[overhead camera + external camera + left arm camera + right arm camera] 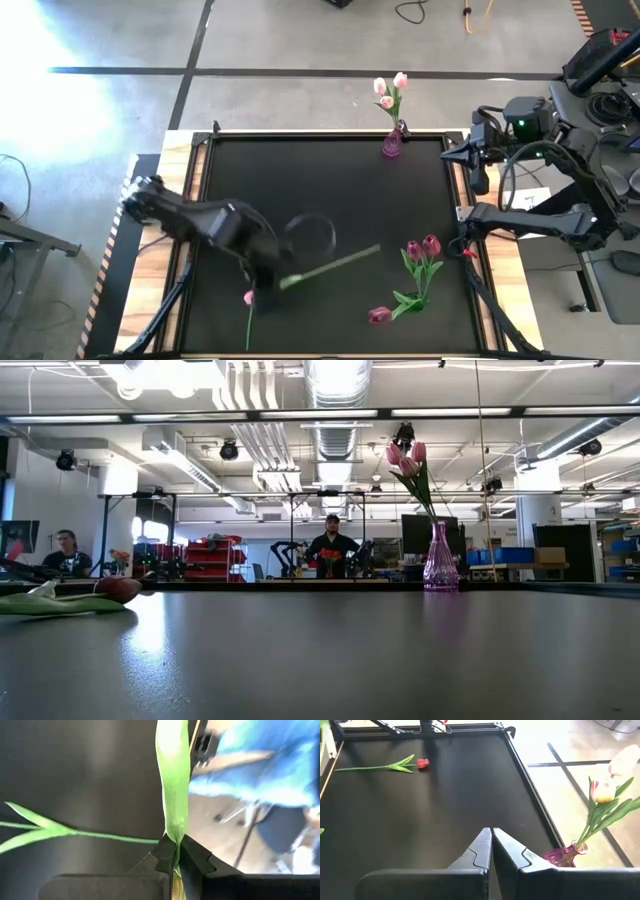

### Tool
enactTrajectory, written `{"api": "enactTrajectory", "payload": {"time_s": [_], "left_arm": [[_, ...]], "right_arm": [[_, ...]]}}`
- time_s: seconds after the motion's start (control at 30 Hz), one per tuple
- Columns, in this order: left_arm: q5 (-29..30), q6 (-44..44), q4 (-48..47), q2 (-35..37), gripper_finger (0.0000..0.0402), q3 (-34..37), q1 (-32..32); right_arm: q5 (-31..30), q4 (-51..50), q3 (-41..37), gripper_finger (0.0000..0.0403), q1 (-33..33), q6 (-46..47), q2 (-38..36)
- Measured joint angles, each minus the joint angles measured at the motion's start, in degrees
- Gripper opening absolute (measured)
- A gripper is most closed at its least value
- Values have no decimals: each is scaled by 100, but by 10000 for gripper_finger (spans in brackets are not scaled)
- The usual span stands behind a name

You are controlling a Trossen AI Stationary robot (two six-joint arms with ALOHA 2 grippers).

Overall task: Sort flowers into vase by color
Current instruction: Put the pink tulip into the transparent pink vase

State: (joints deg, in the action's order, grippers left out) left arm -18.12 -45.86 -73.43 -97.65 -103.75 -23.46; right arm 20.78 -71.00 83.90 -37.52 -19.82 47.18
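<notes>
Closest to us, the left end effector (pixel 173 862) pinches one green flower stem (pixel 330 266). We count three pale pink tulips (pixel 390 92) in one purple vase (pixel 392 142) at the tabletop's (pixel 330 190) far edge, three dark magenta tulips (pixel 415 270) lying near the right side, and one pink tulip (pixel 249 298) near the left arm. The right end effector (pixel 491 845) is closed, empty.

I'm looking over a matte black table (pixel 330 200) w/ a pale wood edge. At 12 o'clock, a clear purple vase (pixel 392 143) is showing pale pink tulips (pixel 390 88) on green stems. At 4 o'clock, dark magenta tulips (pixel 421 248) are lying w/ green leaves. At 7 o'clock, a pink tulip (pixel 249 297). My left pincer (pixel 174 851), black, is pinching a bright green stem (pixel 171 785). My right pincer (pixel 490 833) is black too.
</notes>
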Motion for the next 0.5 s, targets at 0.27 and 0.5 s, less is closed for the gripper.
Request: {"api": "enactTrajectory", "payload": {"time_s": [0.27,0.5], "left_arm": [[-854,316,2350,1569,0,2002,1752],[-2663,-675,5822,2023,0,3631,3534]], "right_arm": [[-287,336,0,9,0,107,298],[-494,837,0,10,13,-32,451]]}}
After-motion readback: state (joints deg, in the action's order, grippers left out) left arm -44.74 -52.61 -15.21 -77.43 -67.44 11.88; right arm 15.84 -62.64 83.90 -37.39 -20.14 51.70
